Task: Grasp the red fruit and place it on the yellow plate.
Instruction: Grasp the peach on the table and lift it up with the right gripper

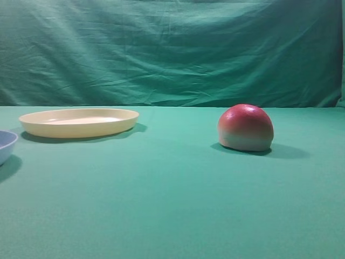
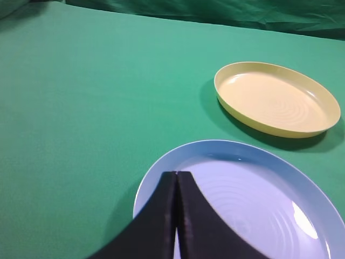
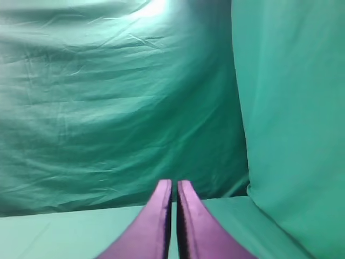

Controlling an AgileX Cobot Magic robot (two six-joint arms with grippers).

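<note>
A green cloth covers the table [image 1: 172, 216] and hangs wrinkled as a backdrop [image 1: 172, 48]. At left, the yellow plate [image 1: 79, 122] lies flat, long axis across the frame; right of centre, the red fruit [image 1: 246, 128] sits dome-up. Left gripper [image 2: 176, 175], clenched, hovers over a blue dish [image 2: 302, 178]; right gripper [image 3: 173, 186] clenched, empty.

From my left wrist camera, the left gripper [image 2: 177, 175] shows two smooth, matte black fingers [image 2: 156, 221] that broaden toward the lens. My right gripper [image 3: 174, 184] has the same tapered blade shape, tinted purple, with finely ridged inner edges.
</note>
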